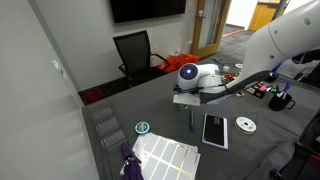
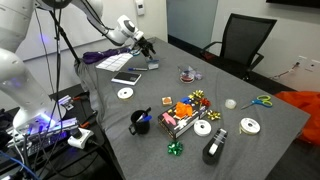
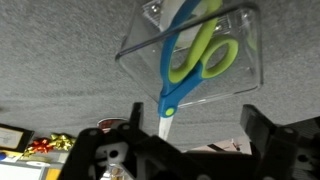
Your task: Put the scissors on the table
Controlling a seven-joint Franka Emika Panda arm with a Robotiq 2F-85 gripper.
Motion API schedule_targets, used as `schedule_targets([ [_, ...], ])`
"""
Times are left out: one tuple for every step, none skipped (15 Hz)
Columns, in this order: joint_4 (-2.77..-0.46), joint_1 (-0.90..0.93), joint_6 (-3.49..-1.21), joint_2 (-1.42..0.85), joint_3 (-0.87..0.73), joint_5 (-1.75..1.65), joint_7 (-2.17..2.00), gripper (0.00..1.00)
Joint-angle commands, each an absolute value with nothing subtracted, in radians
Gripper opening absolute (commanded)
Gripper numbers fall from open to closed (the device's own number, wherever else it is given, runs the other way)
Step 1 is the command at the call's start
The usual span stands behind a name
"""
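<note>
While my fingers (image 3: 262, 135) hang spread apart with nothing between them, the scissors (image 3: 192, 58) sit just beyond their tips. They stand in a clear plastic holder (image 3: 246, 84), silver point toward me and green loops deeper in. I judge that none of the job is done. I have yet to close on the scissors, draw them out and lay them on the grey desk (image 3: 60, 50). The holder itself stands on that desk, and I cannot tell whether it holds anything else.
</note>
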State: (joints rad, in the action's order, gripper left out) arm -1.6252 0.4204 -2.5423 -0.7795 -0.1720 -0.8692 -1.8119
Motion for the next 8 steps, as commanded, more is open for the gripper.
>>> schedule_targets([
  [-1.782,0.341,-2.625,-0.653,-0.077,-0.832,-1.704,1.00],
  [-1.814,0.322,-2.636,-0.629,-0.054,-0.809,-1.665,1.00],
  [-1.852,0.303,-2.650,-0.602,-0.033,-0.782,-1.623,1.00],
  [-1.887,0.286,-2.655,-0.577,-0.014,-0.748,-1.575,1.00],
  [-1.922,0.269,-2.655,-0.551,0.004,-0.707,-1.520,1.00],
  [-1.957,0.253,-2.651,-0.524,0.021,-0.659,-1.457,1.00],
  [-1.984,0.241,-2.646,-0.503,0.033,-0.610,-1.400,1.00],
  [-2.014,0.227,-2.643,-0.478,0.045,-0.555,-1.334,1.00],
])
